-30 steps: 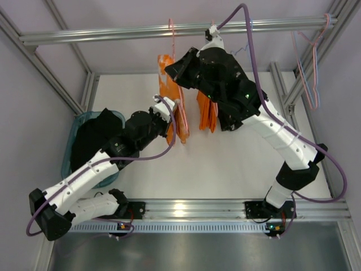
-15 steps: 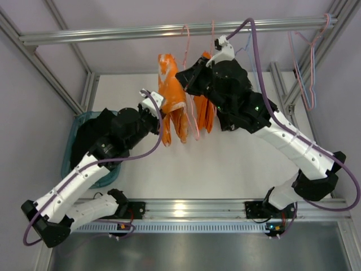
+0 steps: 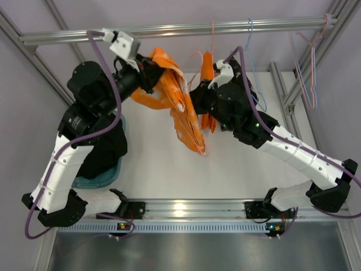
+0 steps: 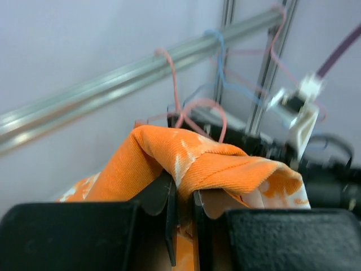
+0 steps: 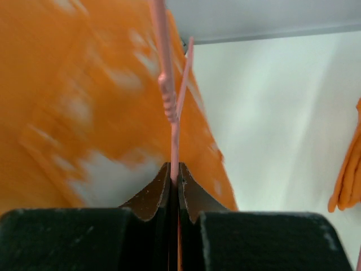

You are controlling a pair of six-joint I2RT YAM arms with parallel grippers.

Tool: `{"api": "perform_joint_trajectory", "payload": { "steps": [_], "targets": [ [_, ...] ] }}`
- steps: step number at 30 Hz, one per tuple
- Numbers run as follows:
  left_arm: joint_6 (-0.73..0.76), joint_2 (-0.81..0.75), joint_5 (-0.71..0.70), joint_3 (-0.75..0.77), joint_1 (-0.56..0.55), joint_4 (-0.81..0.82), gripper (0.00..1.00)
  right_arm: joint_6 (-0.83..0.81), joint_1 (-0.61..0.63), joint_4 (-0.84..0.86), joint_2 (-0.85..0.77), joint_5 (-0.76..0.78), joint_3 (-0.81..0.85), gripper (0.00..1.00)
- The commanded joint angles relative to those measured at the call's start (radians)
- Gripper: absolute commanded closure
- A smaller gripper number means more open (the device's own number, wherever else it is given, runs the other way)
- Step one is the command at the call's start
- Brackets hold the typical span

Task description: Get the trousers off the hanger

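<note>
- A fold of the trousers (image 4: 220,166) is pinched in the left gripper (image 4: 181,197), near the rail (image 3: 169,29).
- The hanger (image 5: 167,93) is clamped by its wire in the right gripper (image 5: 175,178).

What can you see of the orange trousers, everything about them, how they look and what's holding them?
The trousers are bright orange with whitish blotches, and the cloth looks finely ribbed. The left end effector pinches a fold of them, held high at the left near the rail. From there they drape down and to the right in a loose, twisted band with the free end hanging. The pink hanger, clamped in the right end effector, crosses in front of the cloth; whether they touch is unclear.
</note>
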Motion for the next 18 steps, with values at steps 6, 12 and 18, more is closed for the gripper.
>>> {"api": "perform_joint_trajectory", "payload": {
  "steps": [6, 12, 18],
  "targets": [
    [-0.051, 0.146, -0.004, 0.518, 0.037, 0.208, 1.0, -0.119, -0.003, 0.087, -0.075, -0.049, -0.173, 1.0],
    [-0.013, 0.148, -0.078, 0.577, 0.086, 0.246, 1.0, -0.166, -0.004, 0.114, -0.08, -0.088, -0.234, 1.0],
    [0.062, 0.058, -0.204, 0.482, 0.158, 0.269, 1.0, -0.22, -0.004, 0.091, -0.103, -0.155, -0.248, 1.0]
  ]
}}
